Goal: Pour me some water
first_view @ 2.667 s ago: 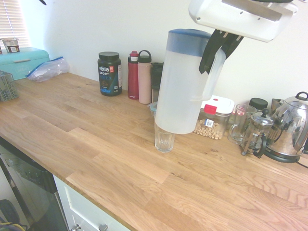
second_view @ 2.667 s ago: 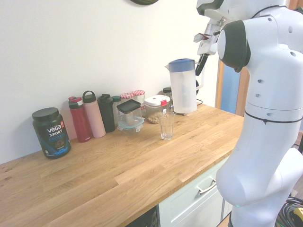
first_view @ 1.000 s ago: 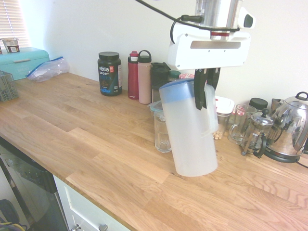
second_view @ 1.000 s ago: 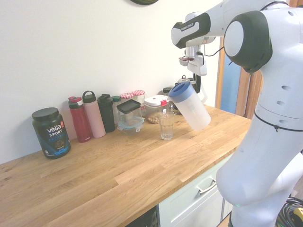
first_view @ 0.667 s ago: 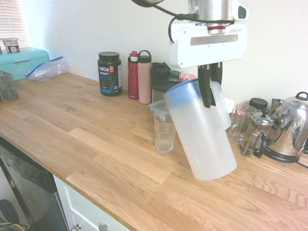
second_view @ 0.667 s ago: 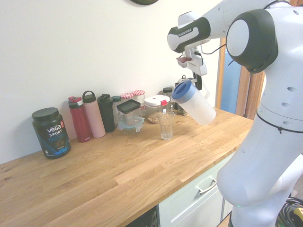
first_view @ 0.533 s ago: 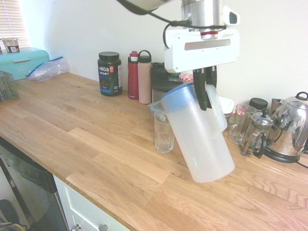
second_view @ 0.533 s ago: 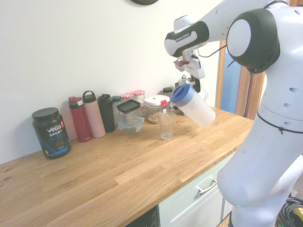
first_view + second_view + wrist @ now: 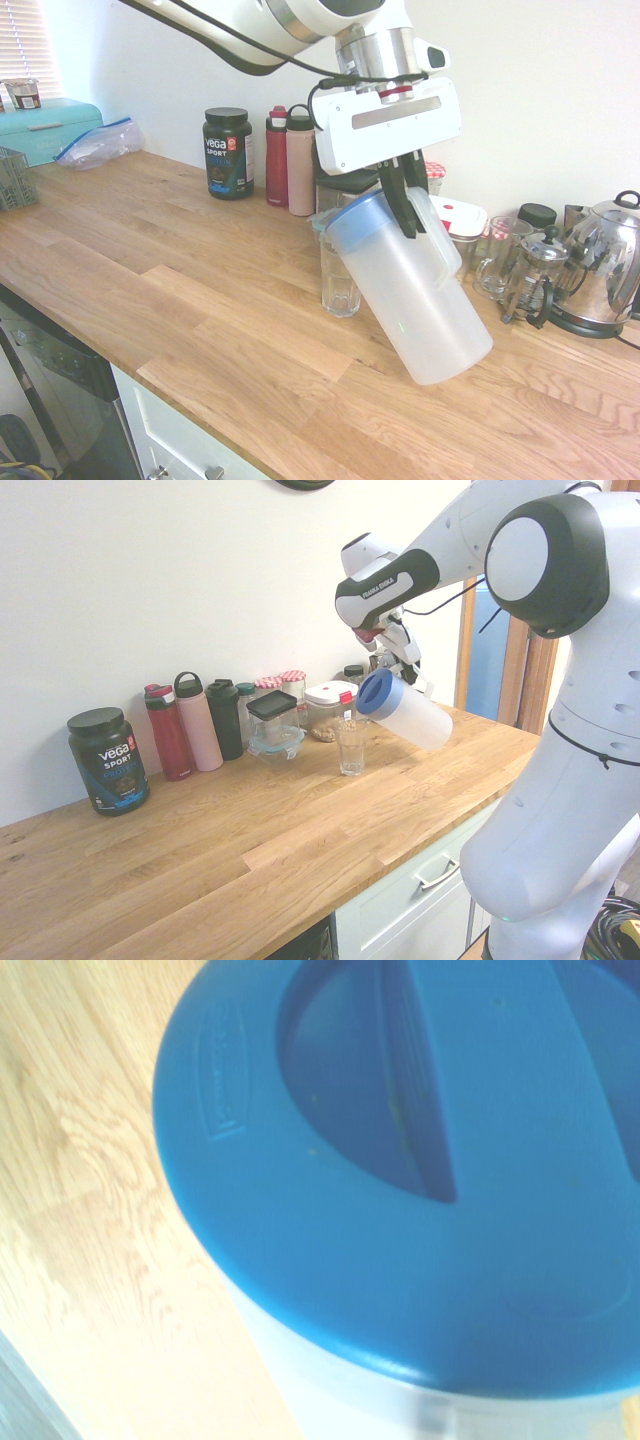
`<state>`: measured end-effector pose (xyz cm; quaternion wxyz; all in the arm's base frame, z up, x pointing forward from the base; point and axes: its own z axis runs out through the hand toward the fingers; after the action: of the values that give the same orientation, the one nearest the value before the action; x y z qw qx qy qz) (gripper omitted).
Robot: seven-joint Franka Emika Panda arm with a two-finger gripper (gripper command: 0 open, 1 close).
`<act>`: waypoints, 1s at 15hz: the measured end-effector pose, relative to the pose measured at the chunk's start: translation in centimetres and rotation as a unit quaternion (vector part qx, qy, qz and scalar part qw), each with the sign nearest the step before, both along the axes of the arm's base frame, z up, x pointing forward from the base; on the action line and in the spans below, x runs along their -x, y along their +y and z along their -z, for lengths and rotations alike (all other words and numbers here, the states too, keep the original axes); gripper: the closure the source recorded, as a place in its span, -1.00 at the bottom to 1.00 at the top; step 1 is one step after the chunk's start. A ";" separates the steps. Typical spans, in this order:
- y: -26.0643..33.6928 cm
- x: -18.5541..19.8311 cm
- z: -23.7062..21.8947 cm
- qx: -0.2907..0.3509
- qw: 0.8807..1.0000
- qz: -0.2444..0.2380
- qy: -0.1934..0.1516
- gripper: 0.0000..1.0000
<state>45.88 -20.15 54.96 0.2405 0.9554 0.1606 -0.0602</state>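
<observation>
The gripper [image 9: 408,215] is clamped on the handle of the jug [image 9: 405,287], held tilted above the counter [image 9: 180,300], its blue lid [image 9: 352,216] leaning over the rim of the glass [image 9: 340,275]. No water is visible.

jug [image 9: 415,300]: frosted, matt white plastic
lid [image 9: 420,1170]: smooth blue plastic, faint sheen
glass [image 9: 340,275]: clear, ribbed
countertop [image 9: 180,270]: pale wood, grained, satin
kettle [image 9: 605,265]: polished mirror-bright metal
arm [image 9: 560,660]: glossy white plastic shell
</observation>
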 end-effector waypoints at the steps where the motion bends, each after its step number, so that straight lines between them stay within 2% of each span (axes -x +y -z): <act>1: 0.3 0.2 0.0 0.013 1.000 -0.007 -0.001 1.00; 6: 1.9 0.5 0.3 0.053 0.998 -0.031 -0.007 1.00; 11: 1.9 0.6 -0.2 0.065 0.997 -0.033 -0.018 1.00; 13: 1.9 1.1 -1.1 0.044 0.998 -0.025 -0.032 1.00; 15: 2.3 2.6 -3.3 -0.017 0.999 -0.020 -0.041 1.00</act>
<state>43.29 -17.80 58.23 0.2321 0.9574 0.1711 -0.0134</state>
